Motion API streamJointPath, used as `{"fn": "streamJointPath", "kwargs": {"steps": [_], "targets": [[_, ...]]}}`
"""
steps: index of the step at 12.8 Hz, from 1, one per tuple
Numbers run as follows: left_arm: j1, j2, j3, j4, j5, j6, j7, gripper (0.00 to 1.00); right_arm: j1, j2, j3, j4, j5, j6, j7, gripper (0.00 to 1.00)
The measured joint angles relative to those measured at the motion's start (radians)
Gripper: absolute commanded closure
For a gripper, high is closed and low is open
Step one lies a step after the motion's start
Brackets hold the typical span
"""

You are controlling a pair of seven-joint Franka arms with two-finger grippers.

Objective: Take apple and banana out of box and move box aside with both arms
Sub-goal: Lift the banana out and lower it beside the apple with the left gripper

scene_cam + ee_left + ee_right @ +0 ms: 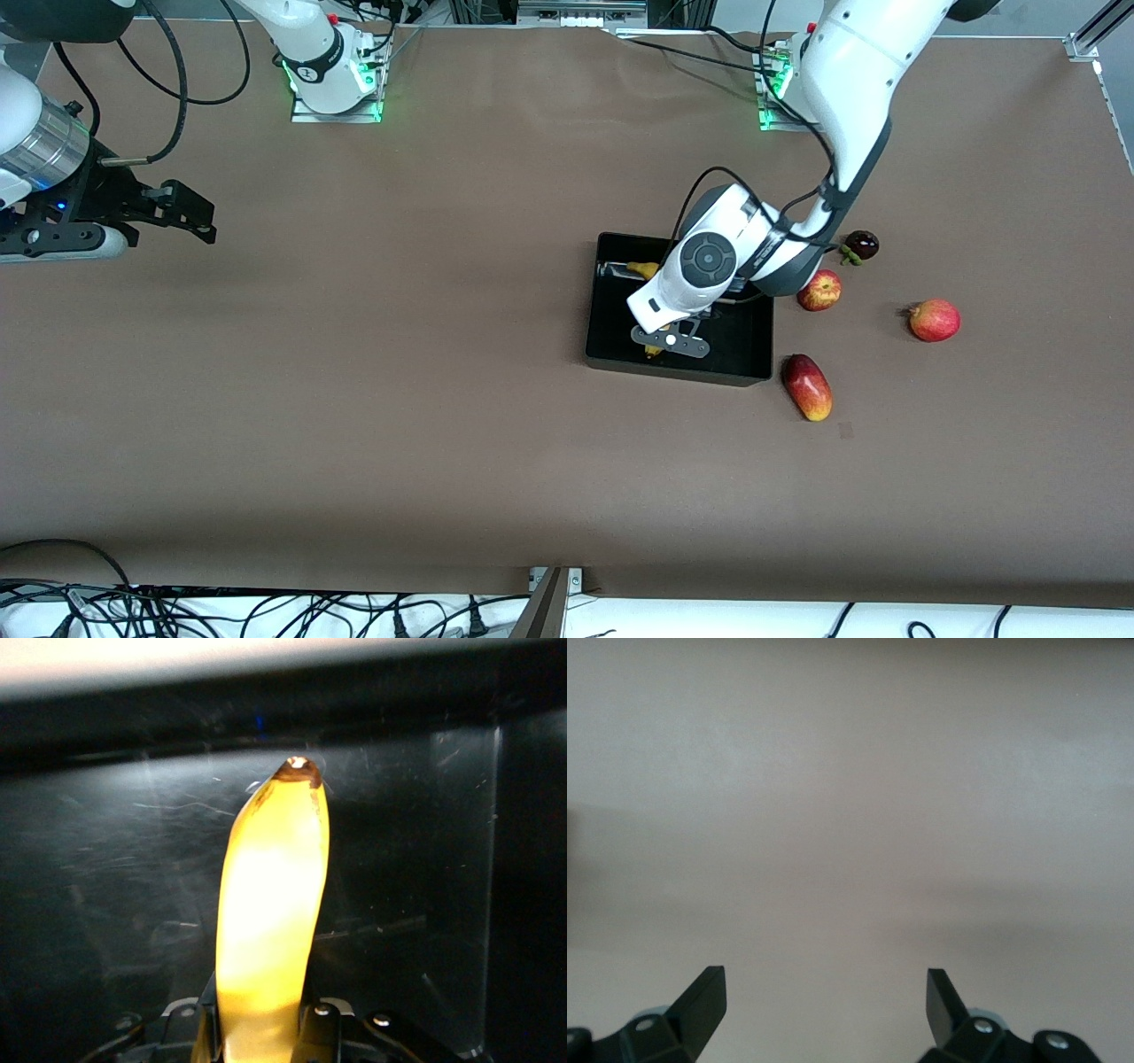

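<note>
The apple [819, 290] already lies out on the brown desk [399, 399], right of centre in the front view, just beside the box [620, 350] at the left arm's end. The banana [270, 930] is not out yet: it lies inside the black box, its yellow ends showing at either side of the left arm's wrist in the middle of the front view. The left pincer [671, 341] is down in the box and clenched on the banana; in the left wrist view the fruit rises from between the black fingers [323, 1028] against the scratched box floor.

The right pincer [182, 213] waits at the far left of the front view, over bare desk, its fingers [700, 1001] spread wide with nothing between them.

Also on the desk at the right of the front view: a mango [807, 386], a pinkish-red round fruit [934, 320] and a small dark fruit [861, 245].

By my reading, what is left is lifting the banana out, setting it down, then both arms shifting the box aside
</note>
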Motion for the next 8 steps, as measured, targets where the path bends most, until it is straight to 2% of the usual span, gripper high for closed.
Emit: {"fn": "streamJointPath", "kwargs": {"steps": [3, 6, 8], "targets": [[0.019, -0.067, 0.0, 0.137, 0.0, -0.242, -0.005, 1.0, 0.0, 0.0, 0.0, 0.0, 0.0, 0.0, 0.0, 0.0], [0.1, -0.086, 0.005, 0.325, -0.023, -0.576, -0.008, 1.0, 0.0, 0.0, 0.0, 0.0, 0.0, 0.0, 0.0, 0.0], [0.199, -0.085, 0.009, 0.352, -0.026, -0.678, 0.007, 1.0, 0.0, 0.0, 0.0, 0.0, 0.0, 0.0, 0.0, 0.0]]}}
